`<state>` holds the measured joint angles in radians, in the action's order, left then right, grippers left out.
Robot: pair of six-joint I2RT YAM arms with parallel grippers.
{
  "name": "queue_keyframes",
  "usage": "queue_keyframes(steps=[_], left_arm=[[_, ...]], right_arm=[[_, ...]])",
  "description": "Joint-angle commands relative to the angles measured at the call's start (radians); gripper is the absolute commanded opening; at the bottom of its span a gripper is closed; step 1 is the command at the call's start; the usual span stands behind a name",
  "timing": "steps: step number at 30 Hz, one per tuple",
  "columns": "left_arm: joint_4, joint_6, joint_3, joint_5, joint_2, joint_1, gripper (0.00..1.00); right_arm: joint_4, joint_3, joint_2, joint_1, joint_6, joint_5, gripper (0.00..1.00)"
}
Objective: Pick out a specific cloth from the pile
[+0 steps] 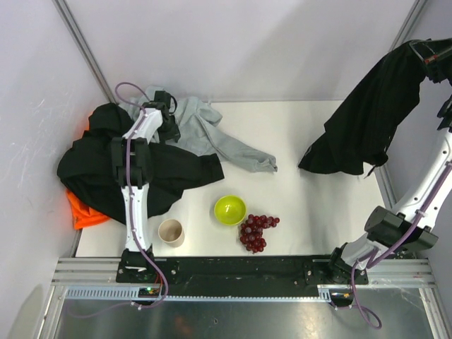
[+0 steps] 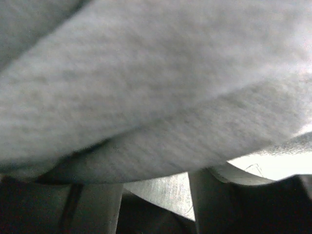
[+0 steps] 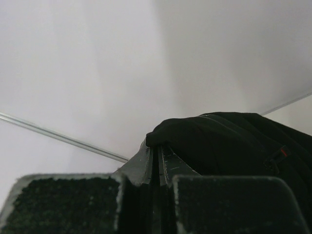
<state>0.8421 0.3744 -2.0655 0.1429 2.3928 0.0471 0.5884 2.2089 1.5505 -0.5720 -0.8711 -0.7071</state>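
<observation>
Cloth [image 1: 367, 106] hangs at the upper right of the top view, all black and draped in a long fold from the right gripper [image 1: 432, 53], whose jaws are pressed together on a bunched edge of it, as the right wrist view shows. Its lower hem reaches down to the right side of the table [image 1: 318, 212], and whether it touches the surface cannot be told. It is well apart from the pile [image 1: 106, 162] at the upper left. The left gripper [image 1: 164, 113] sits there over the grey sweatshirt [image 1: 212, 134]; its wrist view is filled with grey fabric and its fingers [image 2: 214, 200] stand apart, but whether they grip the sweatshirt or merely rest against it cannot be told. The picking looks nearly complete. To finish well, the right arm should probably keep its pinch firm and carry the garment so the hanging hem stays clear of the green bowl [image 1: 230, 209] and grapes [image 1: 256, 229] at lower centre. The left arm should avoid dragging the sweatshirt toward the separated garment.
</observation>
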Motion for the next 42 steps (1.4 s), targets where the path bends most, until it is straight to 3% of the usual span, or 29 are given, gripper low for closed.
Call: queue_keyframes(steps=[1,5,10,17,22,24,28,31,34,42], left_arm=[[0.127,-0.068,-0.046,0.058,-0.116,-0.027,0.62],[0.118,-0.067,-0.068,-0.052,-0.200,0.008,0.81],[0.028,0.022,-0.050,-0.273,-0.333,0.021,0.98],[-0.077,0.076,-0.146,-0.455,-0.426,0.022,1.00],[-0.107,0.105,-0.178,-0.496,-0.471,0.023,1.00],[-0.118,0.106,-0.172,-0.499,-0.487,0.023,1.00],[-0.134,0.092,-0.126,-0.488,-0.524,0.022,1.00],[-0.140,0.077,-0.080,-0.481,-0.550,0.023,1.00],[-0.145,0.059,-0.021,-0.461,-0.585,0.024,1.00],[-0.224,-0.012,0.181,-0.439,-0.706,0.029,1.00]], right_arm=[[-0.060,0.095,0.068,0.048,0.029,0.042,0.00],[0.011,0.042,0.089,0.140,0.164,0.134,0.00],[0.025,-0.248,0.048,0.241,0.337,0.298,0.00],[-0.071,-0.748,0.026,0.269,0.416,0.445,0.00],[0.003,-0.822,0.079,0.292,0.469,0.525,0.03],[0.020,-0.820,0.071,0.295,0.480,0.540,0.12],[0.044,-0.786,-0.001,0.298,0.487,0.555,0.71],[0.058,-0.749,-0.075,0.299,0.482,0.556,0.93],[0.042,-0.724,-0.148,0.311,0.473,0.536,0.98],[-0.065,-0.785,-0.322,0.393,0.479,0.548,0.99]])
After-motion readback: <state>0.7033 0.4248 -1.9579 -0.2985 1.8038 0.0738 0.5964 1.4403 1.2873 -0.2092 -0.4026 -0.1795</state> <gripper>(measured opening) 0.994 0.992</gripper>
